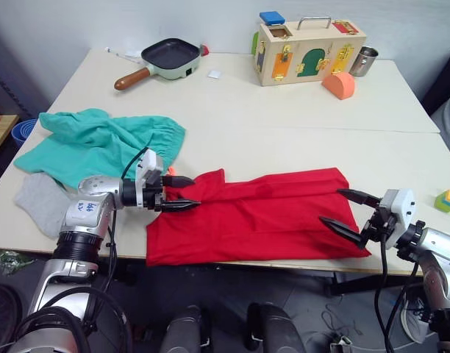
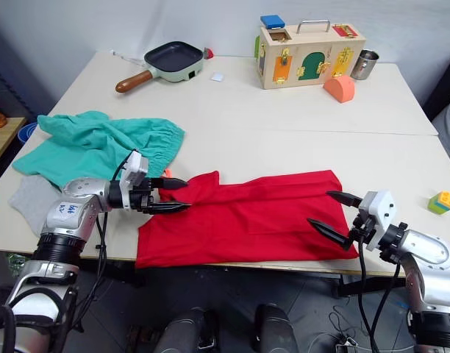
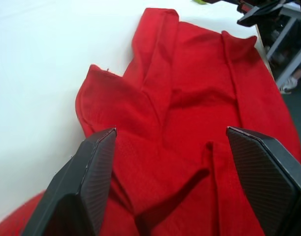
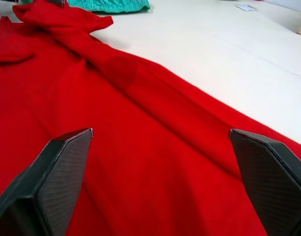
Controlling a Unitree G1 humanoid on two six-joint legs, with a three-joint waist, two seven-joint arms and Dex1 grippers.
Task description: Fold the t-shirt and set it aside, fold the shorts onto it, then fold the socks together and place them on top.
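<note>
Here the soft red t-shirt (image 1: 258, 213) lies flattened lengthwise along the tabletop's (image 1: 284, 118) lower edge. The left end effector (image 1: 182, 193) and right end effector (image 1: 348, 211) hover at its two ends, black fingers apart. Upper left, crinkly teal shorts (image 1: 100, 143) overlap grey knit socks (image 1: 40, 200).

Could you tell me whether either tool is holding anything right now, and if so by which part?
Nothing is held: the left tool and right tool are open at opposite ends of the t-shirt.
</note>
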